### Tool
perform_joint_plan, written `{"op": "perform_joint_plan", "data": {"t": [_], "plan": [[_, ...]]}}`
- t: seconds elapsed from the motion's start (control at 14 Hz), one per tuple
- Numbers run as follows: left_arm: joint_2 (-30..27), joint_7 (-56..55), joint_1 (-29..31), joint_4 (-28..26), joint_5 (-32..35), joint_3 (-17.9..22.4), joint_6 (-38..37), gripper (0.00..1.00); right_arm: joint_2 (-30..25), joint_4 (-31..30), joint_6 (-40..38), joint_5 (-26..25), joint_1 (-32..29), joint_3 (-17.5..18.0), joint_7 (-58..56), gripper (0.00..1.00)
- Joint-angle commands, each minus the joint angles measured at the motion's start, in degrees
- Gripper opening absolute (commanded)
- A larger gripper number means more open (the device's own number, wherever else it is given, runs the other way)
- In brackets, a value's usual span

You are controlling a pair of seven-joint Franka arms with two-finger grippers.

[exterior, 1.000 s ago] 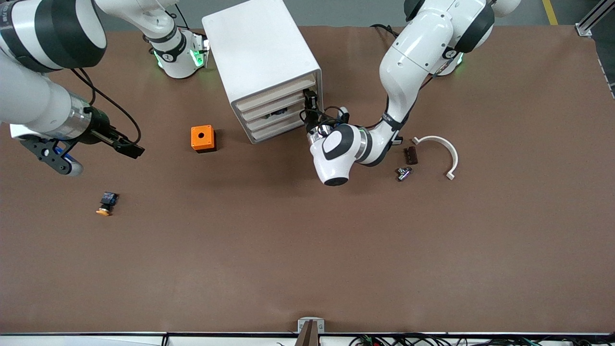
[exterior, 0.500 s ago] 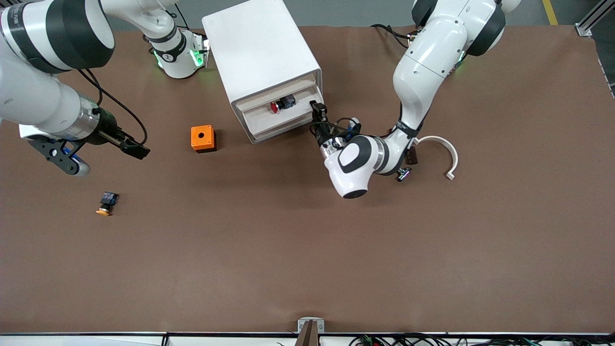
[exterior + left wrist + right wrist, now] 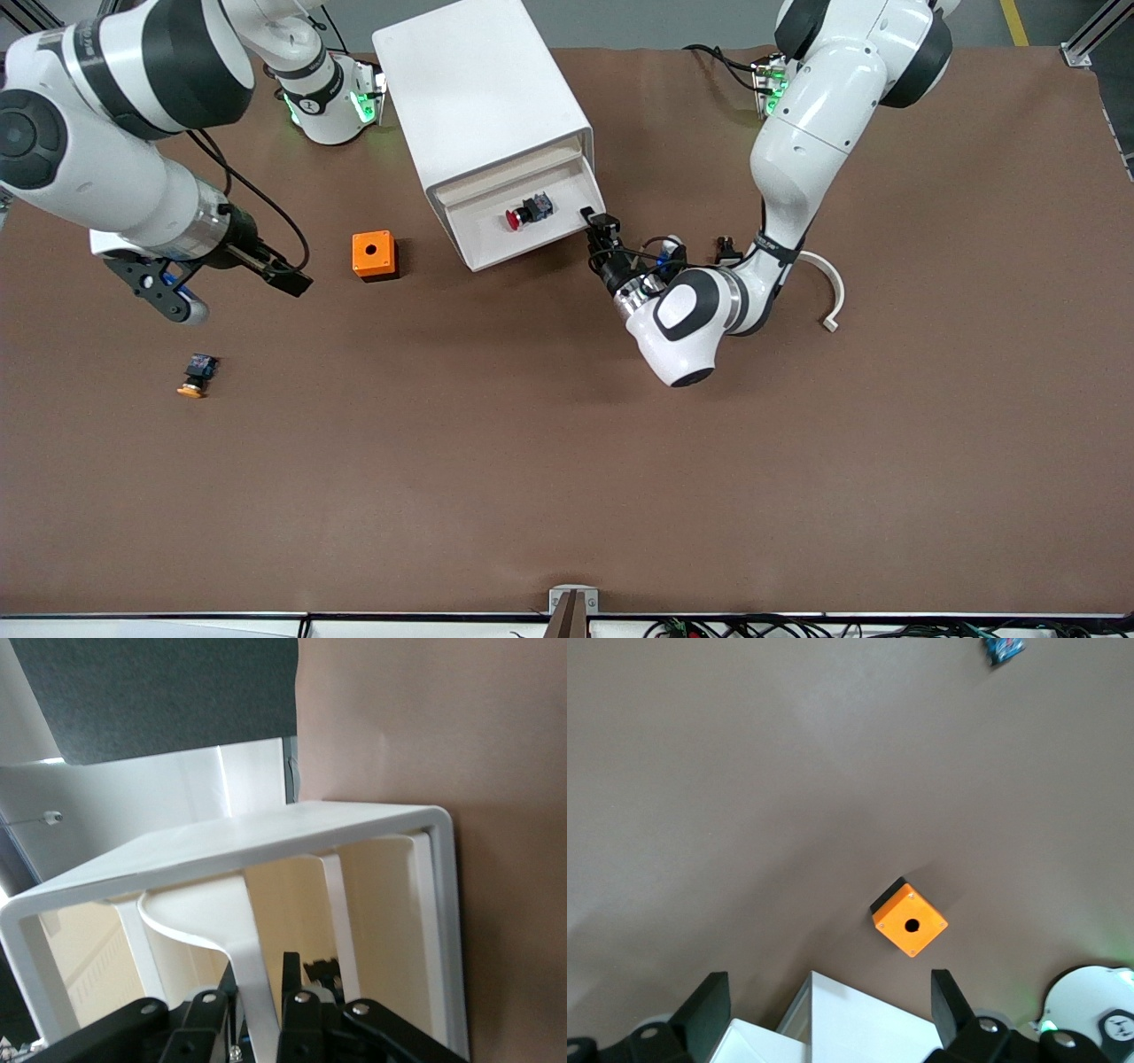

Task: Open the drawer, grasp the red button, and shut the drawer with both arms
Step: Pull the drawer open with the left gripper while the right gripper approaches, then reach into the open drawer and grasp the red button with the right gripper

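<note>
Orange box with 1 hole, on brown surface. Orange-capped button nearer the camera. White curved piece toward left arm's end.

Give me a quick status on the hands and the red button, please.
Left hand shut on drawer handle, drawer open. Right hand open, over table near orange box. Red button in drawer, nothing blocking it.
</note>
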Motion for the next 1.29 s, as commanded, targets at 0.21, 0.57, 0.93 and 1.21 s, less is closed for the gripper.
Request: {"op": "perform_joint_plan", "data": {"t": [0.21, 0.57, 0.93, 1.21], "plan": [[0.6, 1.1, 2.7, 1.9, -1.0, 0.2, 1.0, 0.2, -4.0, -8.2, 8.0, 0.9, 9.7, -0.4, 14.8, 1.0], [0.8, 3.1, 3.7, 2.5, -2.1, 0.2, 1.2, 0.24, -3.9, -10.7, 13.1, 0.5, 20.5, -0.4, 30.9, 1.0], [0.8, 3.7, 4.4, 2.8, -2.1, 0.3, 1.7, 1.0, -0.5, -10.7, 20.1, -0.2, 28.6, -0.4, 44.1, 1.0], [0.4, 7.1, 6.7, 2.9, -2.2, -0.1, 2.2, 1.0, 5.1, -10.4, 25.2, -4.2, 34.0, -0.4, 53.8, 1.0]]}}
